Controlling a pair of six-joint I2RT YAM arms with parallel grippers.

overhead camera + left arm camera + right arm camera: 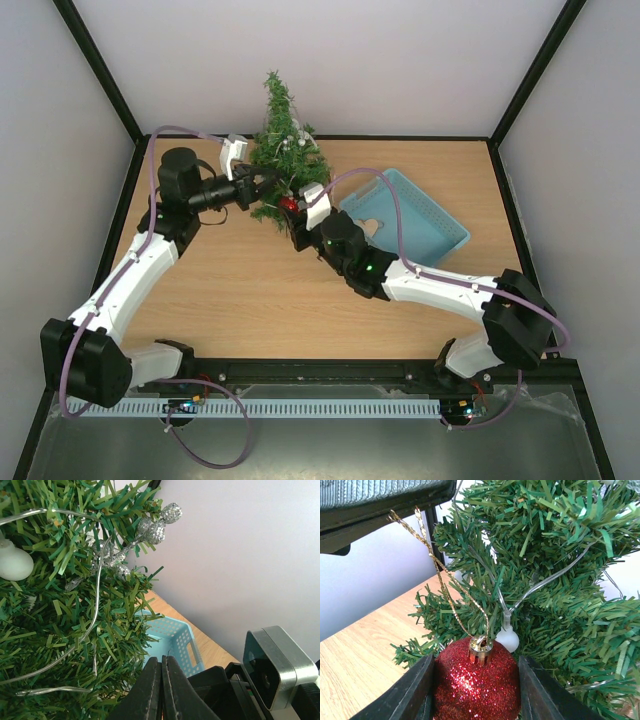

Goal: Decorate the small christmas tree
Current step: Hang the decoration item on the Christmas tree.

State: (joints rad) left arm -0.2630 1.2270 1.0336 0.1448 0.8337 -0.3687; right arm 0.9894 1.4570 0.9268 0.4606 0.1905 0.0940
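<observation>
Basket (425,212) of pale blue slotted plastic sits on the right far part of the wooden worktop (230,290), just right of the small christmas tree (285,150). The tree stands upright at the worktop's far edge, a little left of centre. It has bushy dark green needles and a pointed top. A clear light string (92,610) with white bulbs runs through it, and a sprig of silver glitter berries (155,527) juts from one branch.

Both arms crowd its lower branches. The left gripper (262,187) reaches in from the left, its fingers (150,690) pressed fully together beside the needles with nothing seen between them. The right gripper (476,695) comes from the near right. Its fingers (405,700) are clamped on either side of a red glitter bauble (477,680), whose gold cord loop (445,590) rises up in front of the branches.
</observation>
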